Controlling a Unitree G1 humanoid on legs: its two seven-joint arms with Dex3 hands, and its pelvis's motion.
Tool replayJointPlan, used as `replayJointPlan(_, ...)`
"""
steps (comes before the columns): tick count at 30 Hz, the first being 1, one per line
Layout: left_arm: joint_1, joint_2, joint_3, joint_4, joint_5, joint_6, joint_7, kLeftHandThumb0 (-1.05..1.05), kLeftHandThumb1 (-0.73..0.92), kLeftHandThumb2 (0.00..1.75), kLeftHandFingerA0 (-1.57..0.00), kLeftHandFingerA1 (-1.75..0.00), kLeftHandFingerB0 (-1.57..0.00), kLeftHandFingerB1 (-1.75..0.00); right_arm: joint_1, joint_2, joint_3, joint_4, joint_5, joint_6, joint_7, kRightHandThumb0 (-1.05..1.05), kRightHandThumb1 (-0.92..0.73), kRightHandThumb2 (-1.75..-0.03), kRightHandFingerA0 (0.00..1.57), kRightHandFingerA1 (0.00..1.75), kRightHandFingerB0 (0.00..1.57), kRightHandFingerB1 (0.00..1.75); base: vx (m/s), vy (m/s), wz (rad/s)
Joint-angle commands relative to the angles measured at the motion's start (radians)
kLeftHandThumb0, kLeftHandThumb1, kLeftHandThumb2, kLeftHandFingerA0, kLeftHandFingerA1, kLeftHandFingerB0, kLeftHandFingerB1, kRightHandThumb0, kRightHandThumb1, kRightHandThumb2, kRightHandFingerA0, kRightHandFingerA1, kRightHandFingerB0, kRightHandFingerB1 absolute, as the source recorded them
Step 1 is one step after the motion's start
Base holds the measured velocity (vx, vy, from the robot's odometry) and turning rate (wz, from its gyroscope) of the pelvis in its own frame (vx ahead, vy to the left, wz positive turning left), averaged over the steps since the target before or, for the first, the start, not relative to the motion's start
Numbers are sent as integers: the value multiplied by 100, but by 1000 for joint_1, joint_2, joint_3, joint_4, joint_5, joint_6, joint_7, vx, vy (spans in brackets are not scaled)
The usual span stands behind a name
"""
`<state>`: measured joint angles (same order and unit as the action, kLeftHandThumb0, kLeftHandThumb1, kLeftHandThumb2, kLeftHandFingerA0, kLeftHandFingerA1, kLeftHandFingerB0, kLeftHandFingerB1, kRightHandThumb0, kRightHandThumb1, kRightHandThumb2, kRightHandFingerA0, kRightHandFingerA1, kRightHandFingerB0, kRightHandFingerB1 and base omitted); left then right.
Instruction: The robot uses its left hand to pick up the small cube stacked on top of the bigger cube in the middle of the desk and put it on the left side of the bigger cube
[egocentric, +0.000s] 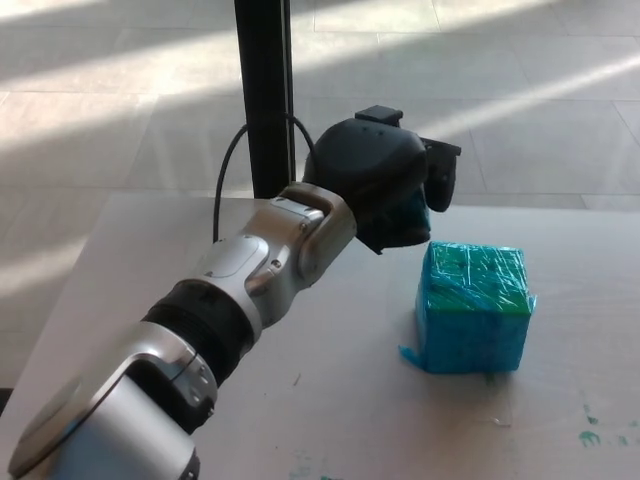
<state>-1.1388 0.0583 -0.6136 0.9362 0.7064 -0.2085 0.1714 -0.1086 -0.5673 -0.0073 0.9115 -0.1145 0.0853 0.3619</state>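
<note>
- The robot's left arm (230, 300) enters from the lower left corner and runs diagonally up to the right across the desk (130, 270), its silver forearm shell ending at a black band and a silver wrist housing.
- A black cable (226, 170) loops up from the wrist and curves over toward the back of the hand.
- Behind the arm, a dark vertical post (264, 90) stands beyond the far edge of the desk, against a pale tiled floor (100, 100) crossed by bands of sunlight.
- The left hand (385, 190) hangs in the air above the desk, up and to the left of the bigger cube, not touching it.
- Its black fingers (440, 175) are curled in toward the palm, and a sliver of teal shows between them and the palm: this looks like the small cube (413, 212), gripped in the hand, though most of it is hidden.
- The bigger cube (475, 310), teal and wrapped in glossy tape, sits on the desk right of centre with its top face bare.
- A loose flap of tape sticks out at its lower left corner, lying on the desk.
- A few small teal flecks (590, 437) mark the desk surface near the lower right corner.
- The right hand does not show.
</note>
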Motion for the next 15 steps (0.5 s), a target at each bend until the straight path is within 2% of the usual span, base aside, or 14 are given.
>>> replayJointPlan(1,50,81,1,-21,7,-32,-66,-22,69,70,-80,-174,-72,-151,20,-10,4,-37,-5,31,3,-34,-75,-63,65,57,61,39,0,0,0)
replayJointPlan(2,50,82,1,-24,6,-31,-67,-22,69,70,-80,-174,-72,-151,21,-10,4,-39,-5,32,3,-34,-75,-63,65,57,61,39,0,0,0)
replayJointPlan(3,61,100,-9,-29,20,-43,-57,-18,67,71,-92,-168,-71,-134,26,-9,0,-53,1,43,7,-33,-77,-64,64,57,59,39,0,0,0)
replayJointPlan(4,74,119,-15,-36,26,-60,-54,-15,65,73,-95,-171,-69,-140,30,-9,1,-66,-1,49,4,-33,-77,-64,65,58,59,39,0,0,0)
replayJointPlan(5,82,133,-27,-42,42,-62,-48,-20,63,72,-80,-172,-74,-143,30,-9,3,-65,-3,49,5,-34,-77,-63,65,59,59,39,0,0,0)
replayJointPlan(7,127,172,-49,-63,68,-74,-12,-21,60,75,-87,-172,-82,-131,31,-4,-7,-59,4,47,-2,-35,-75,-62,65,59,60,40,0,0,0)
replayJointPlan(8,138,178,-55,-68,72,-63,-27,-21,60,79,-86,-175,-77,-143,30,-4,-8,-54,7,43,3,-35,-75,-63,64,60,60,40,0,0,0)
replayJointPlan(9,151,179,-43,-76,49,-47,-68,-20,62,82,-83,-175,-73,-146,19,0,-7,-29,4,26,-3,-36,-75,-62,65,61,61,40,0,0,0)
replayJointPlan(12,177,191,-50,-81,56,-58,-52,-18,55,85,-86,-175,-75,-144,13,1,-10,-9,8,15,0,-35,-74,-62,65,61,61,40,0,0,0)
replayJointPlan(14,209,186,-43,-83,49,-53,-33,-17,52,97,-88,-175,-74,-155,23,-1,-10,-43,9,35,3,-36,-75,-62,66,61,61,40,0,0,0)
replayJointPlan(15,219,184,-45,-91,55,-47,-30,-17,53,93,-86,-175,-73,-154,22,-3,-9,-40,8,34,8,-37,-74,-62,65,60,60,39,0,0,0)
